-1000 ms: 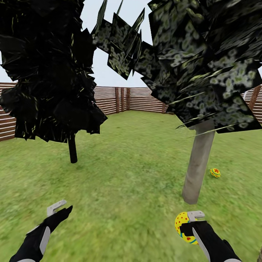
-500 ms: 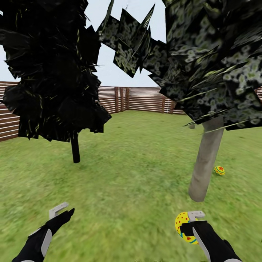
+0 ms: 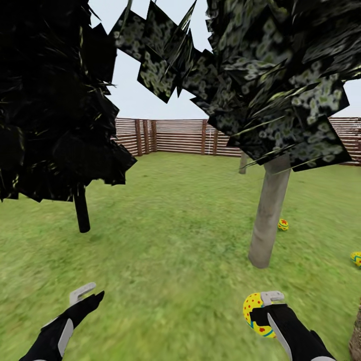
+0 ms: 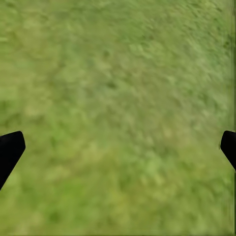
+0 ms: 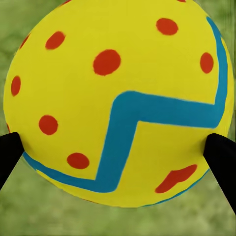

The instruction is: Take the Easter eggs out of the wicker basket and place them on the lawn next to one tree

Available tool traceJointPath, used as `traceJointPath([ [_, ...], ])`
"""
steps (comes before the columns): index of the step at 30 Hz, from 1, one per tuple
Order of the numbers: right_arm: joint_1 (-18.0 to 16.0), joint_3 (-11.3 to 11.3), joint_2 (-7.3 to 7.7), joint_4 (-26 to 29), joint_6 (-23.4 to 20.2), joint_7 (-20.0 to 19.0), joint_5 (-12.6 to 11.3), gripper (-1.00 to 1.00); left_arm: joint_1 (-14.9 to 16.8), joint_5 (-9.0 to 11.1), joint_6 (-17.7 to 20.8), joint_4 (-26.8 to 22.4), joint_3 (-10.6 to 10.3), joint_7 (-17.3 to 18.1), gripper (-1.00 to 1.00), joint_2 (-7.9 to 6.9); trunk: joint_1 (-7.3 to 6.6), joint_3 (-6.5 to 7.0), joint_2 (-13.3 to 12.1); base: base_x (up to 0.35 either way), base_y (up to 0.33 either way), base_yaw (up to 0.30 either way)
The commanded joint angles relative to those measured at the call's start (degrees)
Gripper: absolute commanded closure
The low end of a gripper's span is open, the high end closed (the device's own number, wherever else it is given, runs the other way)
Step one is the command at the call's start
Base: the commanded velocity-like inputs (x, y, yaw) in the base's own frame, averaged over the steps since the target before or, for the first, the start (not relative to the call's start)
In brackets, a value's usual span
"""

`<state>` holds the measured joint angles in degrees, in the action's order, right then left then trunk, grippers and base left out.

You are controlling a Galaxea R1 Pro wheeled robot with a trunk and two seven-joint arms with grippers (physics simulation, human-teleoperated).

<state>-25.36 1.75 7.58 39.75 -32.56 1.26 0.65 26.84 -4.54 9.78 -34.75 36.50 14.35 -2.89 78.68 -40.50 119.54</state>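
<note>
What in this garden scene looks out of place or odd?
Nothing looks damaged or spilled. Two eggs lie on the lawn near the pale tree: one behind it, one further right. The right gripper holds the third egg.

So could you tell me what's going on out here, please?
The robot is on the lawn near the tree. Its right gripper holds an egg; the left gripper is open and empty. Two more eggs lie on the grass: one just behind the trunk, another further right.

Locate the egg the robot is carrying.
Head view, lower right: the egg sits clamped in the right gripper above the lawn, short of the pale-trunked tree.
</note>
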Motion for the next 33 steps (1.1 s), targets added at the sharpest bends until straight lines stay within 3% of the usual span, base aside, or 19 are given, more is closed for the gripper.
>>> traceJointPath([
  [1, -0.04, 0.19, 0.05, 0.06, -0.31, 0.14, 0.06, 1.00, 0.05, -0.47, 0.33, -0.08, 0.42, 0.51, -1.00, 0.02, 0.25, -0.24, 0.44, 0.333, 0.020, -0.255],
  [11, -0.04, 0.52, -0.56, -0.03, -0.31, 0.23, 0.75, 1.00, 0.05, -0.34, 0.26, -0.14, 0.45, 0.63, -1.00, -0.28, 2.45, -2.03, 4.45, 0.318, 0.141, -0.084],
  [17, -0.04, 0.53, -0.64, -0.09, -0.31, 0.23, 0.76, 1.00, 0.05, -0.30, 0.24, -0.14, 0.51, 0.73, -1.00, -0.27, 2.89, -2.28, 5.26, 0.204, 0.274, -0.113],
  [25, -0.04, 0.53, -0.23, -0.03, 0.25, 0.07, 0.60, 1.00, 0.05, -0.27, -2.37, -0.14, 0.76, 0.50, -1.00, 0.14, 4.64, -3.72, 8.46, 0.024, 0.027, -0.002],
  [33, -0.04, 0.53, -0.55, -0.03, 0.05, 0.14, 0.76, 1.00, 0.05, -0.33, -2.49, 0.48, 0.67, 0.51, -1.00, 0.16, 6.40, -5.16, 11.67, 0.000, 0.000, 0.000],
])
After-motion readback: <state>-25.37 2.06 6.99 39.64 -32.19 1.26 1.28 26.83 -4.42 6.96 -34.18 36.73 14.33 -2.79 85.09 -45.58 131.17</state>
